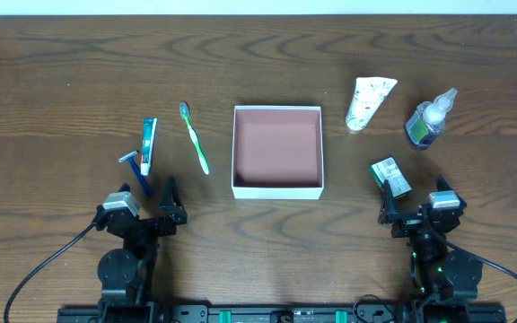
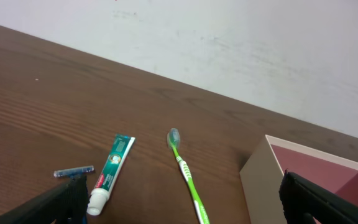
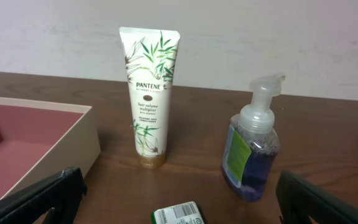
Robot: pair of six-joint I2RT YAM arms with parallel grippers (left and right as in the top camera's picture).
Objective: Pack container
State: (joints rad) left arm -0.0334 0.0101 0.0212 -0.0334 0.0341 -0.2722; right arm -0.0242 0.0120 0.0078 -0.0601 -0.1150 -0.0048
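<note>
The container (image 1: 276,187), a square white-walled box with a reddish-brown floor, sits mid-table with nothing in it; it also shows in the left wrist view (image 2: 263,174) and in the right wrist view (image 3: 73,140). Left of it lie a green toothbrush (image 1: 195,137) (image 2: 188,180), a toothpaste tube (image 1: 148,144) (image 2: 112,171) and a blue razor (image 1: 135,168) (image 2: 73,171). Right of it lie a white Pantene tube (image 1: 366,102) (image 3: 148,93), a pump bottle of purple soap (image 1: 428,119) (image 3: 252,149) and a small green-and-white carton (image 1: 390,178) (image 3: 179,216). My left gripper (image 1: 157,205) (image 2: 179,208) is open and empty near the razor. My right gripper (image 1: 414,208) (image 3: 179,199) is open and empty near the carton.
The dark wooden table (image 1: 61,81) ends at a white wall at the back (image 2: 229,43). Black cables run from both arm bases at the front edge.
</note>
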